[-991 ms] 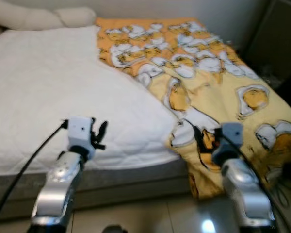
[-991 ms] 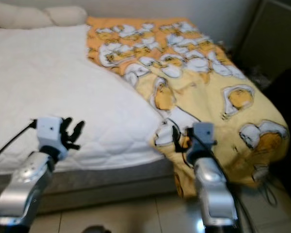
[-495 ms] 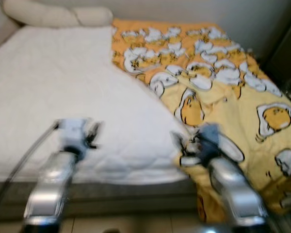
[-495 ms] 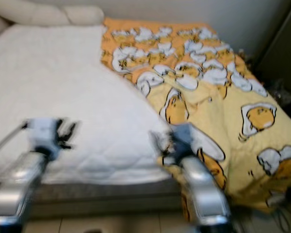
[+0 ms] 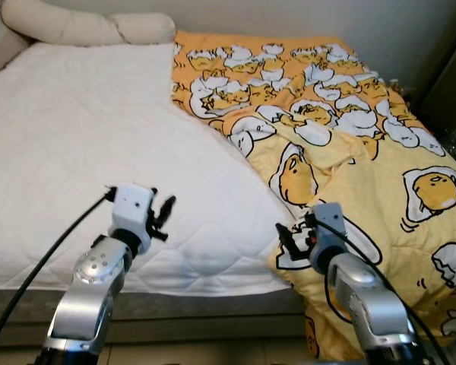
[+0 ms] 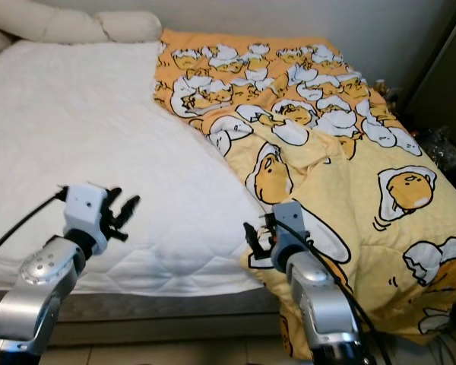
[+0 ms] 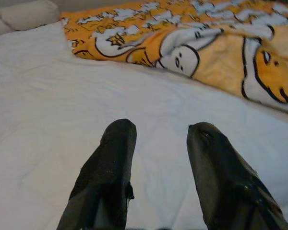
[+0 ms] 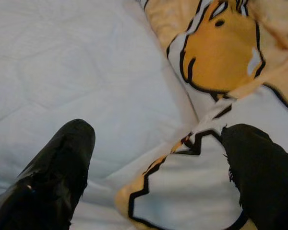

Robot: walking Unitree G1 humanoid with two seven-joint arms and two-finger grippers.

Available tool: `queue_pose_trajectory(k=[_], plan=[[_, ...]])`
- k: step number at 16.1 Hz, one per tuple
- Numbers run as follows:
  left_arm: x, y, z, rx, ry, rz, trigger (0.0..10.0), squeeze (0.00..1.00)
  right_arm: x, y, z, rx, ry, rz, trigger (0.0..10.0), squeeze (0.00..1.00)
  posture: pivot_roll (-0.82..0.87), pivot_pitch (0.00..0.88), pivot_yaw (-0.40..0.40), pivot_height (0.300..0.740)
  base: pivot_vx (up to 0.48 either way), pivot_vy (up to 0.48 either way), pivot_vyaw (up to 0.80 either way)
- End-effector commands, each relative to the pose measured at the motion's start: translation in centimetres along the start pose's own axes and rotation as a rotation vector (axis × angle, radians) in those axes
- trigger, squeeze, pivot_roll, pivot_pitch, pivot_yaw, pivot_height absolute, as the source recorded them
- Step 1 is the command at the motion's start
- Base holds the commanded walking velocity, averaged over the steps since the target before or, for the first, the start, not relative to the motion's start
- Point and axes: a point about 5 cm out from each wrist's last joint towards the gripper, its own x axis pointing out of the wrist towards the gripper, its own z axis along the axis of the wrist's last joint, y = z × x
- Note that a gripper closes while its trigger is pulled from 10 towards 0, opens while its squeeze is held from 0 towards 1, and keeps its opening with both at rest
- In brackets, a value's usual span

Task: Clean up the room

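Blur gone, camera settled: right hand (image 5: 292, 237) now spread apart over yellow blanket (image 5: 349, 144) corner at bed (image 5: 76, 144) edge, probably pre-grasp; left hand (image 5: 161, 215) apart, empty.

the mattress cover (image 5: 76, 144) is white quilted cloth, matt and softly puckered. the blanket (image 5: 349, 129) is soft printed cloth, yellow and orange, wrinkled, its corner between the right gripper (image 8: 158, 167) fingers (image 8: 62, 167). those fingers look like matt black plastic. the arms (image 5: 91, 296) are smooth, shiny silver metal.
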Motion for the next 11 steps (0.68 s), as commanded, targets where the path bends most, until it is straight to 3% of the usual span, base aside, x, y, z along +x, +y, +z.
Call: queue_pose_trajectory(k=[1,5,6,7,11], plan=[[-0.1,-0.4,0.4,0.037,-0.004,-0.039,10.0,0.00,0.5,-0.9,0.1,0.014,0.015,-0.043,10.0,1.00,0.07,0.000,-0.025,0.740,0.000,0.000,0.00],[-0.9,0.1,0.4,0.173,0.053,-0.131,10.0,0.00,4.3,-0.3,0.0,0.140,0.156,-0.053,10.0,1.00,0.11,0.000,-0.034,0.740,0.000,0.000,0.00],[-0.9,0.0,0.6,0.186,0.053,-0.183,10.0,0.00,5.1,-0.1,0.1,0.169,0.180,-0.065,10.0,0.17,0.14,0.000,-0.041,0.740,0.000,0.000,0.00],[-1.1,-0.1,0.8,0.210,0.045,-0.239,10.0,0.00,5.8,0.2,0.1,0.219,0.205,-0.077,10.0,0.00,0.15,0.000,-0.041,0.740,0.000,0.000,0.00],[-2.5,-0.8,1.4,0.251,0.070,-0.443,10.0,0.00,6.8,-0.2,0.5,0.166,0.259,-0.201,10.0,0.00,0.19,0.000,-0.029,0.740,0.000,0.000,0.00]])
